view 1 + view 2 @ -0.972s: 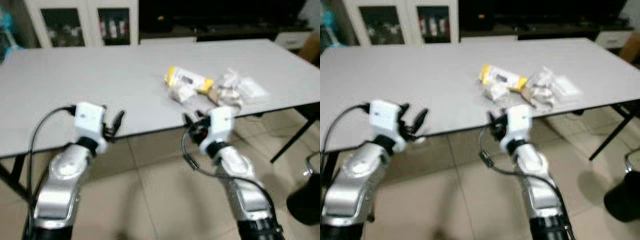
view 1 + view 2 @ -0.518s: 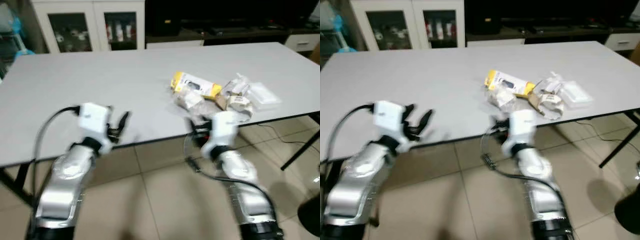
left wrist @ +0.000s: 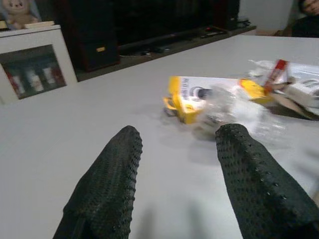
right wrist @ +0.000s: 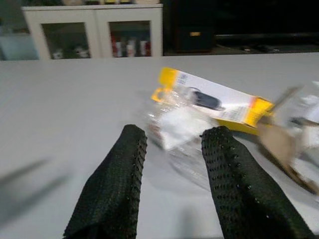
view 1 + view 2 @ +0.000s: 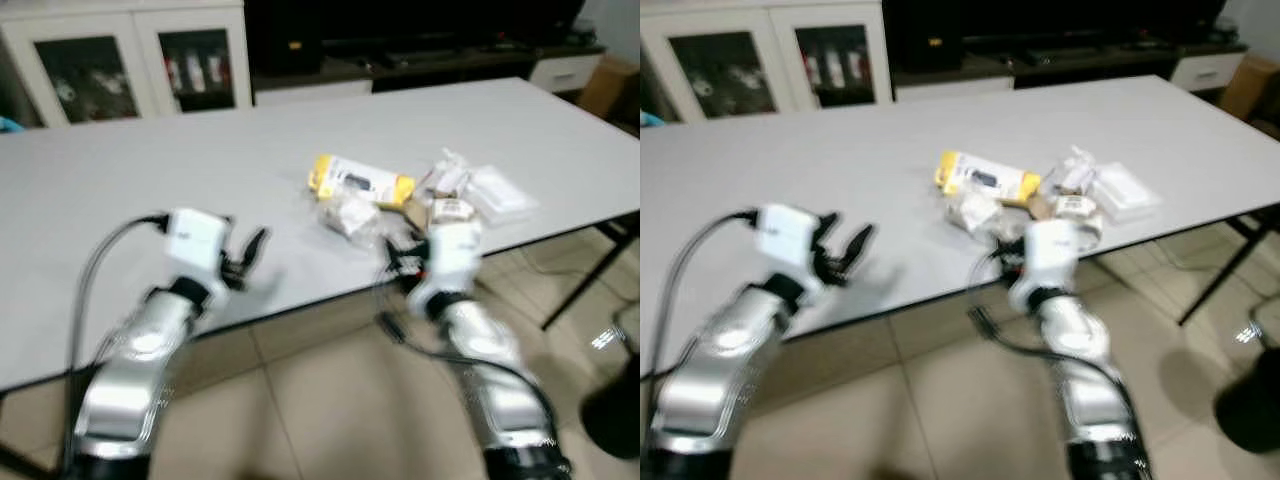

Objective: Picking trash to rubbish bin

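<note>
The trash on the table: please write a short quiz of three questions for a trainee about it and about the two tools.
1. True or false: the right tool is shut on the yellow package.
2. Which tool is nearer to the trash pile on the white table?
A. the left tool
B. the right tool
3. Fill in: between the right tool's fingers, the right wrist view shows a crumpled clear ____ lying in front of the yellow package.

Key
1. False: its fingers are apart and hold nothing.
2. B: it is at the table edge just before the pile, and the left tool is off to the side.
3. Wrapper.
</note>
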`<state>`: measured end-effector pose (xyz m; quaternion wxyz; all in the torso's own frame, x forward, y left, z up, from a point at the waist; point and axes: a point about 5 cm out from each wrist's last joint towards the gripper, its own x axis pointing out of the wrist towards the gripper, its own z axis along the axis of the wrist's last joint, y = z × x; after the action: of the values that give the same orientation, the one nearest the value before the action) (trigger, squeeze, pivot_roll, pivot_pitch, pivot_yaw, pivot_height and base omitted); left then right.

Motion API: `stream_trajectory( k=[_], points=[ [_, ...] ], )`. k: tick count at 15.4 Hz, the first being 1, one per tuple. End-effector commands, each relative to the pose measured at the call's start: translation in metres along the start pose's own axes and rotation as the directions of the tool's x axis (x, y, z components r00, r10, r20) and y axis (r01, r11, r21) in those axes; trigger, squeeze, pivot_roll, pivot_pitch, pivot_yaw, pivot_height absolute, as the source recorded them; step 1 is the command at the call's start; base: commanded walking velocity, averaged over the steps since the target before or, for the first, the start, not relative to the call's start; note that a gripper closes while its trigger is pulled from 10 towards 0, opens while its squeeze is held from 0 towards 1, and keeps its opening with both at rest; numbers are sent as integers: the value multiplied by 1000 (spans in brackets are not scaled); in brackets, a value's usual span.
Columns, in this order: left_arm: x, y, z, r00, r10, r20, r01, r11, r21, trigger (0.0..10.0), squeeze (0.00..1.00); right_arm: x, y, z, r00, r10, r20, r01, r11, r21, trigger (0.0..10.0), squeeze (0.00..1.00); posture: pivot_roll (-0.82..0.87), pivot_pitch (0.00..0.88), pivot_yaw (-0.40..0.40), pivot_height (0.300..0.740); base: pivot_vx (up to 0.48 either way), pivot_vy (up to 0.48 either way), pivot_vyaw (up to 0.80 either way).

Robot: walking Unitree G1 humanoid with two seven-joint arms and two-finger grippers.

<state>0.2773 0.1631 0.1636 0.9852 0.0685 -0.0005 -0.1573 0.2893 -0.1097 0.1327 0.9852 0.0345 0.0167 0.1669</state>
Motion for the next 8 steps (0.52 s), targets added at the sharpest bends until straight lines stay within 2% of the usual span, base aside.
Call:
stream_trajectory(
  k=[1,8],
  points=[
    [3,-6,3,1000,-22,12,22,1000,-3,10000,0,-3,-11,5,999,-32,15,33,999,-23,10000,0,-16,8,-22,740,345,0,0],
    [0,-5,2,1000,-11,8,11,1000,-3,10000,0,0,-8,5,1000,-8,8,8,1000,-30,10000,0,-13,14,-32,740,344,0,0]
  ],
)
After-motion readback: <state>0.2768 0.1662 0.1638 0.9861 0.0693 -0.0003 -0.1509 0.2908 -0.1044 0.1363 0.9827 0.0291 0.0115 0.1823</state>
